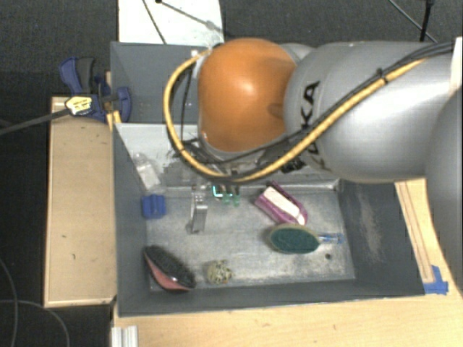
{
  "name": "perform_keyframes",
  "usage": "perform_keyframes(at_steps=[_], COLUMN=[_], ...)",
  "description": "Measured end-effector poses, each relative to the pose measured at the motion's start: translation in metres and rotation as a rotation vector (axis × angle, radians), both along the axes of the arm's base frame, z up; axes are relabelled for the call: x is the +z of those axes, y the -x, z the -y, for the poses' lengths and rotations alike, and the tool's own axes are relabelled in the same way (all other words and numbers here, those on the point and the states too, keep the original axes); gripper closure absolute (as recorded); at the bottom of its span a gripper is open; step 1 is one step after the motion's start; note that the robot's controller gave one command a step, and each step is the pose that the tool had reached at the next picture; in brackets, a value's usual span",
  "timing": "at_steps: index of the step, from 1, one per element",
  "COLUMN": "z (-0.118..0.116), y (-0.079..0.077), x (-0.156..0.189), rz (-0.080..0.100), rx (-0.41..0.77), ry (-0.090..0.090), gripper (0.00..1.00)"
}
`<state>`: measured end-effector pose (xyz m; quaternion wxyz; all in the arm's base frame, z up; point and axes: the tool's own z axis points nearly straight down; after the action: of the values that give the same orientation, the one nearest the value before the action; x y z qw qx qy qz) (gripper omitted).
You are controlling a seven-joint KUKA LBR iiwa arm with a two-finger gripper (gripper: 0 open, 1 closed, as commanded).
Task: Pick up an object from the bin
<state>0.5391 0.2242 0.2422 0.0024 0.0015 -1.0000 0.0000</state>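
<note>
My gripper (196,219) hangs below the orange wrist cover, low over bare floor in the left middle of the bin. A small blue block (153,207) lies just to its left, apart from it. To its right lies a purple and white flat packet (281,204), tilted. Below that sits a dark green oval brush (294,240) with a short blue handle. Nothing shows in the gripper.
A black and pink oval thing (168,268) lies in the front left corner, with a small speckled lump (218,271) beside it. A clear plastic piece (145,168) rests by the back left wall. The arm and its orange cover hide the back of the bin.
</note>
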Motion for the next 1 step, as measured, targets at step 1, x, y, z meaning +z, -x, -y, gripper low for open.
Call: perform_keyframes(at_steps=[1], z=[-0.0286], y=[0.0217], x=[-0.1670], rz=[0.011], rx=[0.172], ry=[-0.003], gripper=[0.00])
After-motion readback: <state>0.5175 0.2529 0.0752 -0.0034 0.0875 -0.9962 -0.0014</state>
